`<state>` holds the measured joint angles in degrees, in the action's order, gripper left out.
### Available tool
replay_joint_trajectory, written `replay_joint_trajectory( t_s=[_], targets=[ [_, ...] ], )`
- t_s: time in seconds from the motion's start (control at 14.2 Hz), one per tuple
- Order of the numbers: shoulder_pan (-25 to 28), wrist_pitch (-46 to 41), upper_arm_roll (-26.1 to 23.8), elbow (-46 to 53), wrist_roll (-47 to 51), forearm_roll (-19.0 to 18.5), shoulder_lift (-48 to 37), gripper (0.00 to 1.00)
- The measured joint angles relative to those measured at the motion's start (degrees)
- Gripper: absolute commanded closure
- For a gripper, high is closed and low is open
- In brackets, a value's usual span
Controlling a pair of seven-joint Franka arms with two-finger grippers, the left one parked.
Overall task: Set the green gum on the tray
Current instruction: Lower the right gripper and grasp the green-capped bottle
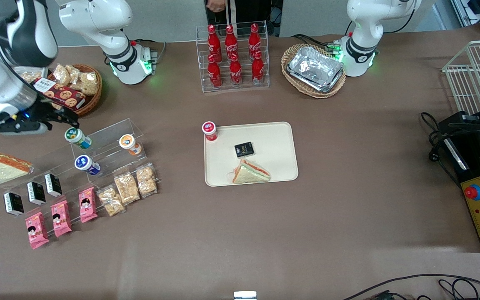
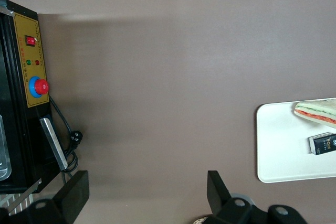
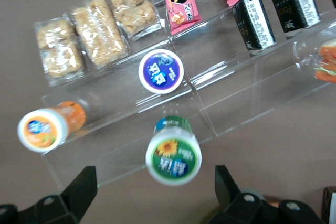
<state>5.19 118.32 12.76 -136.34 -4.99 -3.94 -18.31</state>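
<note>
The green gum is a small bottle with a white cap ringed in green. It stands on the upper step of a clear acrylic stand toward the working arm's end of the table. In the right wrist view the green gum shows cap-up. My right gripper hovers just above and beside it, farther from the front camera. The gripper is open and empty, its fingers spread wider than the bottle. The beige tray lies mid-table and also shows in the left wrist view.
On the tray lie a sandwich and a black pack; a red-capped bottle stands at its corner. Blue-capped and orange-capped bottles share the stand. Snack packs lie nearer the camera. A cola rack stands farther back.
</note>
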Motion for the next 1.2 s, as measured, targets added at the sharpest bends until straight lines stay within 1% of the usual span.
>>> replay_joint_trajectory(
  t_s=[0.14,0.28,0.7,1.05,1.2],
  targets=[
    [-0.1,4.1,0.2,-1.7,0.0,-0.4,2.7,0.0],
    [-0.1,6.2,0.4,-2.6,0.0,-1.4,4.7,0.0],
    [-1.7,6.8,0.5,-3.3,-1.2,-1.9,6.1,0.0],
    [-1.8,7.4,0.5,-4.5,-1.2,-1.9,6.1,0.0],
    [-1.8,7.4,0.7,-4.7,-1.2,-1.9,6.1,0.05]
  ],
)
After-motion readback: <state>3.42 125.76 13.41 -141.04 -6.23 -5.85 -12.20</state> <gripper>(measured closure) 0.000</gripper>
